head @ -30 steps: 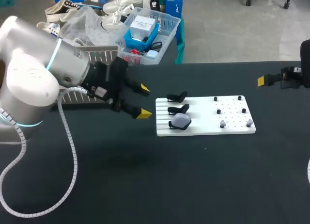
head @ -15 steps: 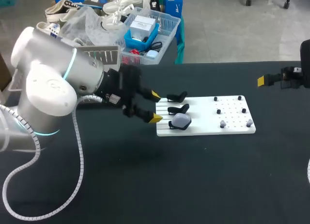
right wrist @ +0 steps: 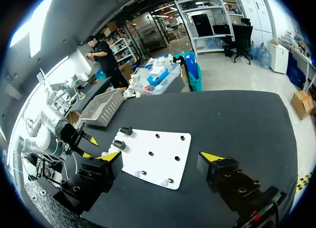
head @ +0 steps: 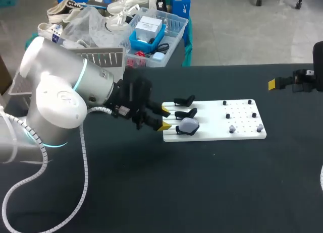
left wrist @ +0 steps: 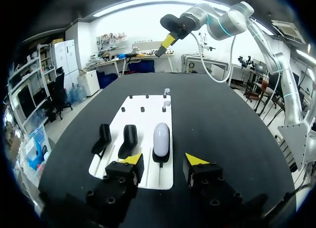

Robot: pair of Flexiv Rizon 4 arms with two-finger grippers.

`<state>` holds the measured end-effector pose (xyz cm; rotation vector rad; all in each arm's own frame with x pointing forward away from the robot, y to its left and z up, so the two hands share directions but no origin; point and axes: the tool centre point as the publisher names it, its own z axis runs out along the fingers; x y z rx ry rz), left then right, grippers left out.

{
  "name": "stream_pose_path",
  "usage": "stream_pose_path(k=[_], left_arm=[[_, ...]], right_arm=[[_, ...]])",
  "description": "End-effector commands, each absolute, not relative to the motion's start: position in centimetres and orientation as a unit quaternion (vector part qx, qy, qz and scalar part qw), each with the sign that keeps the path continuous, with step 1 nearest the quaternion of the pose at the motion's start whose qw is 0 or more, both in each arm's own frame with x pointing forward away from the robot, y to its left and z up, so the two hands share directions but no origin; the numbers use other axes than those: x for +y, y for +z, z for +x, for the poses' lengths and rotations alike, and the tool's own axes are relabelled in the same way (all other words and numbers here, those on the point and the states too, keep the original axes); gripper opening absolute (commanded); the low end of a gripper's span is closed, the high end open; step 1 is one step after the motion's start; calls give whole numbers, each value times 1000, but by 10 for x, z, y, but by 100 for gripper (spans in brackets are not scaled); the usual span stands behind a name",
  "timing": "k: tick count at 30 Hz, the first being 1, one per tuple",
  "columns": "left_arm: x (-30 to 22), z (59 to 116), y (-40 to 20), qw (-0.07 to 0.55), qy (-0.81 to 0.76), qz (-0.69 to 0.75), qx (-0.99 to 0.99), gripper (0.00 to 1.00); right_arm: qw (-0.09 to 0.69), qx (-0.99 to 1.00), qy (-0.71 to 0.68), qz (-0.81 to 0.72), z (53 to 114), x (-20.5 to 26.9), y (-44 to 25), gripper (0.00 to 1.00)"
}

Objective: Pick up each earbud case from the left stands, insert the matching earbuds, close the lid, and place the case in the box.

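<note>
**Head view.**
- Item: earbud case (head: 189,125), pale and rounded. It sits on the nearest of three black stands at the left end of the white board (head: 212,131).
- The middle stand (head: 185,113) and the far stand (head: 184,100) are bare.
- Two small grey earbuds (head: 232,128) sit at the board's near right.
- My left gripper (head: 163,118) has its fingers spread. It is at the board's left edge, just left of the case and not touching it.
- My right gripper (head: 282,82) is at the far right, well apart from the board.

**Left wrist view.**
- The left gripper (left wrist: 163,159) is spread.
- The earbud case (left wrist: 161,138) stands upright just ahead, in line with the gap, with neither finger on it.

**Right wrist view.**
- The right gripper (right wrist: 162,157) is spread and holds nothing.
- The white board (right wrist: 158,149) lies ahead of it.

**Handling, as I judge it.**
- The case should be light, with a hard, glossy shell, so it is likely to slip on its curves.
- I would pinch it across its two broad sides, at mid-height or lower, to leave the lid free.
- I would lift it straight up off its stand.
- A modest squeeze should do; a hard one could squirt it out.
</note>
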<state>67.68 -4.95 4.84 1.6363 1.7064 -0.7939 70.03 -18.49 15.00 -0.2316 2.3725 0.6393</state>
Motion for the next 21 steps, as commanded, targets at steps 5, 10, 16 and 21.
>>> stream_pose_path(k=[5,10,16,21], left_arm=[[-57,686,40,321,-294,618,654,50],[-60,687,35,326,-289,618,655,53],[-64,686,32,325,-290,616,656,48],[-67,684,32,325,-294,616,655,48]], right_arm=[[330,907,245,-89,701,-185,150,100],[330,907,245,-89,701,-185,150,100],[330,907,245,-89,701,-185,150,100],[330,907,245,-89,701,-185,150,100]])
